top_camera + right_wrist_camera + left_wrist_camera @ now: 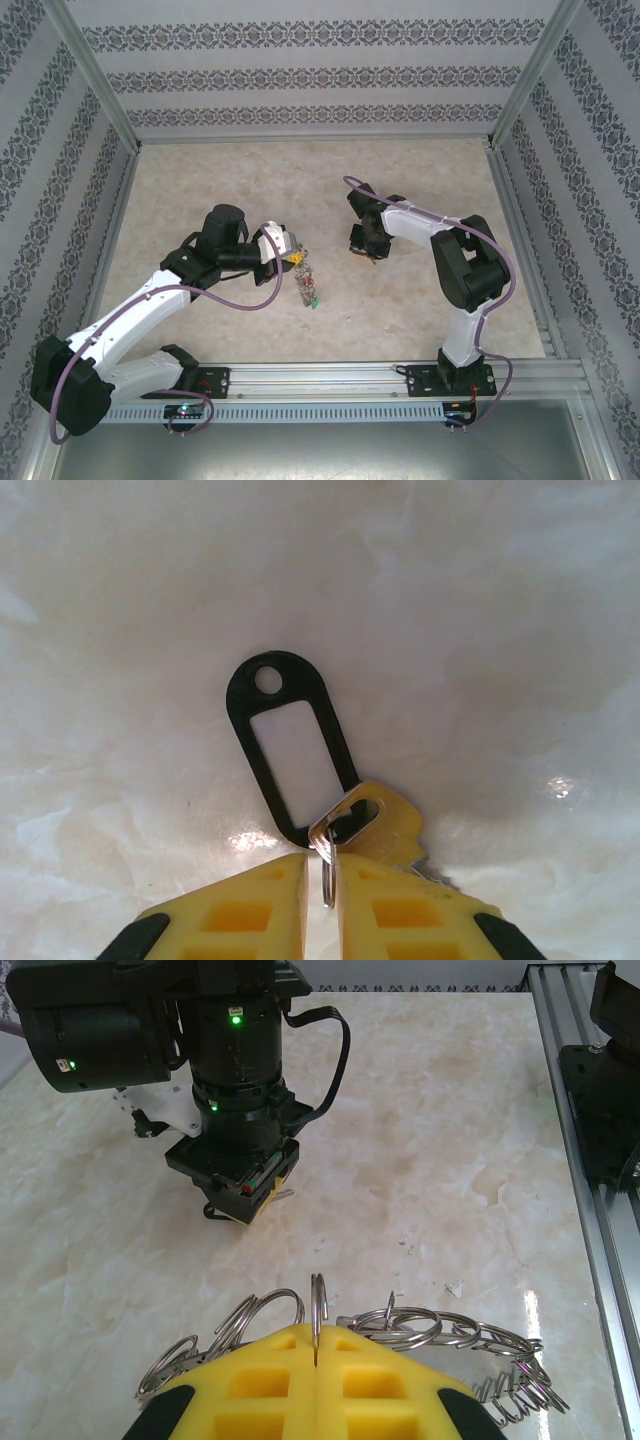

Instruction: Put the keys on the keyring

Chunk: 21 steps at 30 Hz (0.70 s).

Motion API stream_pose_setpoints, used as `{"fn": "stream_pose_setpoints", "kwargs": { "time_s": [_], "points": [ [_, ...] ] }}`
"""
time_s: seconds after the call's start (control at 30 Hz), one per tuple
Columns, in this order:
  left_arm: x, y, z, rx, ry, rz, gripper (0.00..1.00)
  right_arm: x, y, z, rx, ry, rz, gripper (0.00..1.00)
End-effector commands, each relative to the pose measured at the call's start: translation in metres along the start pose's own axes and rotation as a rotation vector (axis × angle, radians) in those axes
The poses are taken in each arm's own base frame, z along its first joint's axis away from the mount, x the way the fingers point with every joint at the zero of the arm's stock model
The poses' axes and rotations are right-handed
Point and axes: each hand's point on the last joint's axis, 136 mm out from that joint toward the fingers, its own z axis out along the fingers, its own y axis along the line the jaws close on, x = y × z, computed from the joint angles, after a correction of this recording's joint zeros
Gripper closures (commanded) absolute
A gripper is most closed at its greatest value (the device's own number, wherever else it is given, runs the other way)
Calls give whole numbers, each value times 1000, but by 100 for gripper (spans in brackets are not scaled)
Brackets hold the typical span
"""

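Keyring (pixel 420 1332) is in my left gripper (pixel 316 1336): on the left wrist camera I see the yellow fingers pressed together with one of its wire loops pinched edge-on between them. The other loops fan out to either side just past the fingertips. From the top camera the left gripper (pixel 290 258) sits near the middle of the marble table (pixel 250 170), and the keyring (pixel 306 287) trails from it toward the near edge. I catch small specks of red and green among the loops there but cannot make out what they are

My right gripper (pixel 322 868) is closed down to a narrow slit on a small split ring (pixel 327 855), which stands on edge between the yellow pads. That ring carries a black tag (pixel 297 752) with a pale window and a round hole at its far end. It also carries a key (pixel 392 825) with a yellowish head, showing beside the tag's near end, right at my right fingertip. I cannot tell whether tag and key touch the marble or hang just above it. On the top camera the right gripper (pixel 368 250) is to the right of the keyring and apart from it, pointing down at the table. The left wrist camera shows it (pixel 243 1200) facing my left fingers across bare marble
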Motion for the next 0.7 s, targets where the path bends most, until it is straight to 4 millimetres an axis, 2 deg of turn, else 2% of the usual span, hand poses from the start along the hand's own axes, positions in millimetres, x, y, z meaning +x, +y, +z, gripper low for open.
{"fn": "stream_pose_setpoints", "kwargs": {
  "time_s": [0.0,0.3,0.43,0.53,0.67],
  "points": [
    [-9,-7,-1,24,-33,22,100,-7,1,-15,10,-41,-2,84],
    [-10,-7,-1,25,-34,22,100,-10,0,-10,17,-42,0,83],
    [-10,-6,1,30,-30,23,100,-13,-3,-12,29,-59,-3,85],
    [-9,-6,2,39,-22,26,100,-13,-3,-14,26,-64,-5,91],
    [-10,-7,2,42,-24,25,100,-14,-5,-15,31,-68,-13,93]
  ]
}}
